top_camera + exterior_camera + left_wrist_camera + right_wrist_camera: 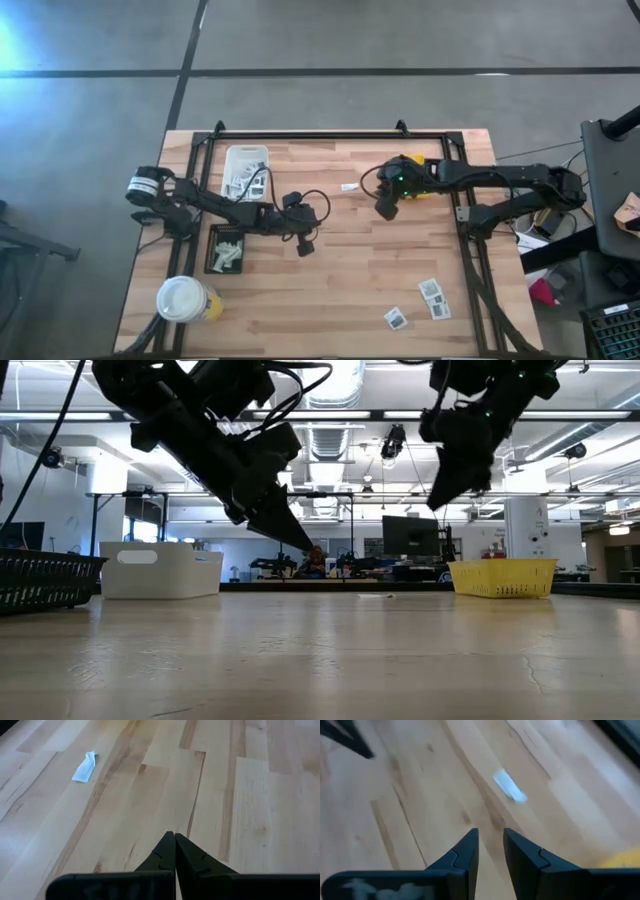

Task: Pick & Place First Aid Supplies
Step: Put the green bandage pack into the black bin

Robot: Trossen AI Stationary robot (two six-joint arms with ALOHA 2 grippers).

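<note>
The left hand [306, 247] is held above the middle of the worktop [350, 280], its fingers [167, 851] pressed fully together with nothing between them. The right hand [385, 210] is raised over the far half of the worktop, right of centre; its fingers [465, 851] are parted by a narrow gap and nothing is gripped.

A small white packet [350, 187] lies flat on the bare wood between the two hands, nearer the far edge, untouched. Three more packets [434, 296] with dark printed patches are grouped near the near right corner.

A white tray [245, 170] holding supplies stands toward the far left corner, and a black tray [226, 250], also holding pieces, sits nearer the left edge. A yellow tray [503, 577] is partly covered by the right arm. A white-topped cup [184, 299] stands at the near left corner.
</note>
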